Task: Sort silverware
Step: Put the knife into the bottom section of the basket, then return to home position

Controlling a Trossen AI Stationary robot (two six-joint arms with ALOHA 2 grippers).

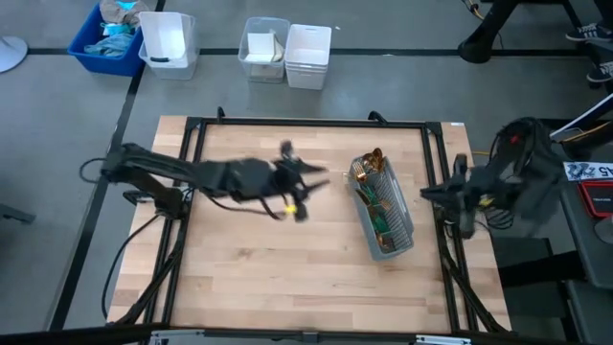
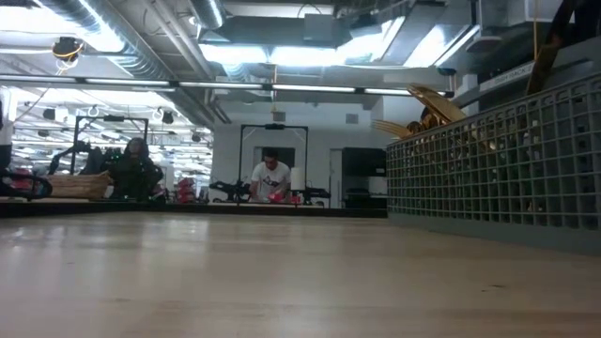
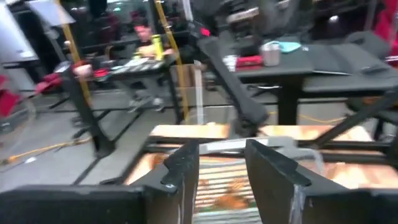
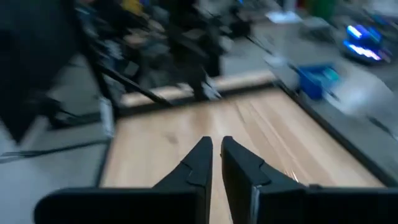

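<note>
Standing in the caddy (image 1: 388, 213), silverware (image 1: 367, 169) shows no readable markings; left jaws released, right jaws clenched.

We are seeing a pale wooden tabletop (image 1: 259, 268) carrying 1 grey mesh caddy (image 1: 388, 216), which is lying angled toward its right side.

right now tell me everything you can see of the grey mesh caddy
The grey mesh caddy is a long rectangular basket of wire grid, lying on the wooden table toward its right side, angled slightly off the table's edges. The silverware sits inside, gold heads poking out over its far end and teal-green handles showing through the mesh. Neither gripper touches it; in the low view its gridded wall rises on the right.
</note>
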